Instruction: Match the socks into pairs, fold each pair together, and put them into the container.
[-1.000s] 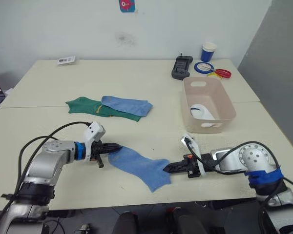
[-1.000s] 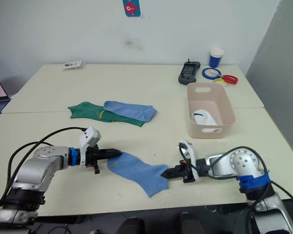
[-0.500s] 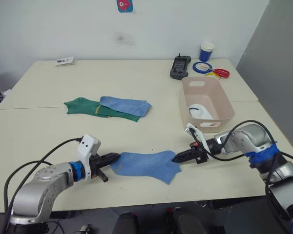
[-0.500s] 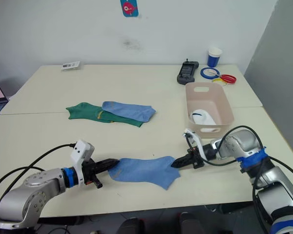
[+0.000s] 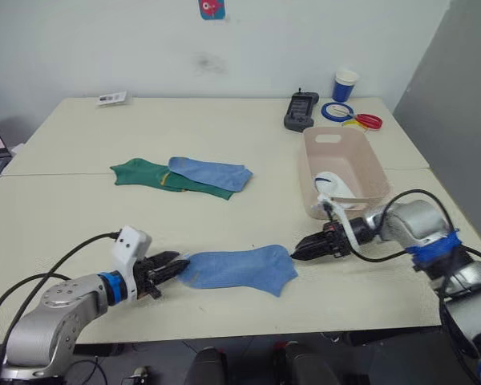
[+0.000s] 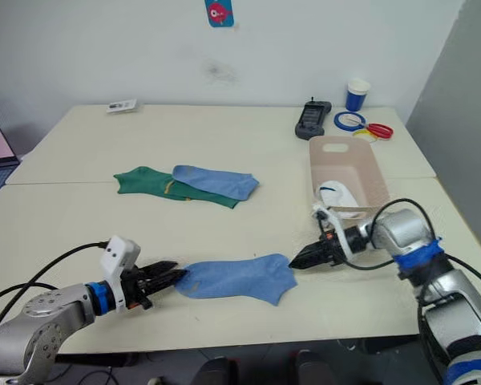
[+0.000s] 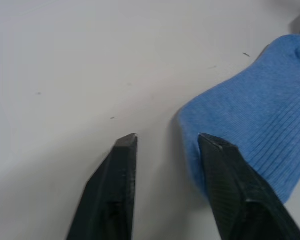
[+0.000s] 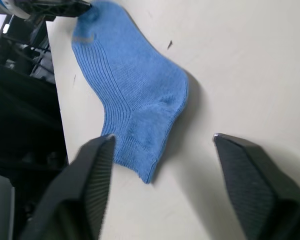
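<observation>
A light blue sock [image 5: 236,269] lies flat near the table's front edge, between my two grippers. My left gripper [image 5: 170,265] is open at the sock's left end; in the left wrist view its fingers [image 7: 124,165] stand apart with the sock's edge [image 7: 240,125] beside one of them. My right gripper [image 5: 298,252] is open at the sock's right end, its fingers [image 8: 95,170] spread wide just off the sock [image 8: 130,95]. A second light blue sock [image 5: 211,172] overlaps a dark green sock [image 5: 148,175] at mid-table. The pink-beige container [image 5: 365,164] holds a white sock [image 5: 335,185].
Behind the container sit a black handheld device [image 5: 300,111], a blue-and-white paper cup [image 5: 344,85], a blue tape roll [image 5: 336,111] and red and yellow rings [image 5: 364,121]. A small card [image 5: 111,99] lies at the far left. The table's front edge runs just below the sock.
Both grippers were shut on the ends of the blue sock and have opened, letting it go. The sock, pulled straighter, now lies flat.
</observation>
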Available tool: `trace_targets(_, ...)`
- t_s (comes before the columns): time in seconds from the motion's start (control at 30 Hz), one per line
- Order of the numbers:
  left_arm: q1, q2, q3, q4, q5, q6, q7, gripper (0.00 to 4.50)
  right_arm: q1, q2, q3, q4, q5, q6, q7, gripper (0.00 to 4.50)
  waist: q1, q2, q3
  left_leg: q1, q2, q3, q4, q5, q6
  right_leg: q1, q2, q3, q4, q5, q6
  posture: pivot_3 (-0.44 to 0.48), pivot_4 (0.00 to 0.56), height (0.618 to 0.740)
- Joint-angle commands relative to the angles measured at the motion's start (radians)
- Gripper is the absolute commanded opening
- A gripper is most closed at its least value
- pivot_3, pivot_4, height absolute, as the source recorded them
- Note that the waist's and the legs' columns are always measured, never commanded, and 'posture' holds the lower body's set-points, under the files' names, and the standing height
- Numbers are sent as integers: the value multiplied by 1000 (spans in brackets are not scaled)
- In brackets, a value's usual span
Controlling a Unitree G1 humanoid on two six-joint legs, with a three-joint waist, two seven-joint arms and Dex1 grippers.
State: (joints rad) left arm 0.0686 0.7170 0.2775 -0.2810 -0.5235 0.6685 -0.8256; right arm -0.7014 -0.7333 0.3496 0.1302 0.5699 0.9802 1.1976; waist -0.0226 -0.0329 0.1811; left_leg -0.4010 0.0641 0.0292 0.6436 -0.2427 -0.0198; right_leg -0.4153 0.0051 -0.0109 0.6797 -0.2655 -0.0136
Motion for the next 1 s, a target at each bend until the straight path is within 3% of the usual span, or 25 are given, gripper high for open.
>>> trace_targets(0.03,-5,63,48,11,29,-178,-115,2928,136,-49,-75,-285,-55,-243,3,4260,0,0,0,0,0,0,0,0,0,0,-1,0,0,0,0,0,150,740)
trace_targets(0.17,55,146,9,50,150,-528,-305,2928,308,-71,-25,-437,-266,-643,-8,4260,-5,0,0,1,0,1,-1,0,0,0,-2,0,0,0,0,0,150,740)
trace_targets(0.37,68,172,-54,129,222,-898,-474,2928,418,-36,46,-378,-499,-1034,-52,4260,-5,1,0,2,0,4,-1,0,-1,0,-4,0,0,0,0,0,150,740)
trace_targets(0.63,-86,120,-249,362,438,-1218,-431,2928,369,87,129,-186,-715,-1311,-165,4260,-6,-1,-1,3,0,4,-1,0,-1,1,-1,1,1,0,0,0,150,740)
trace_targets(0.67,-106,112,-262,393,462,-1255,-410,2750,357,101,133,-171,-726,-1329,-171,4283,-7,-1,-1,4,1,4,-1,0,0,1,2,1,1,0,0,0,150,740)
trace_targets(0.8,-152,103,-291,457,498,-1300,-358,1716,331,117,134,-124,-748,-1394,-176,3341,-6,-1,-1,7,2,4,-1,0,0,4,2,1,1,0,-1,0,150,740)
trace_targets(0.97,-168,107,-318,504,506,-1327,-323,113,319,117,131,-95,-735,-1437,-166,1619,-4,-1,-1,7,1,4,-1,0,0,4,2,2,1,0,-1,0,150,740)
trace_targets(1.0,-169,107,-320,505,500,-1323,-318,0,315,117,128,-92,-733,-1440,-164,1202,-4,-1,-1,7,1,4,-1,0,0,4,1,2,1,0,-1,0,150,740)
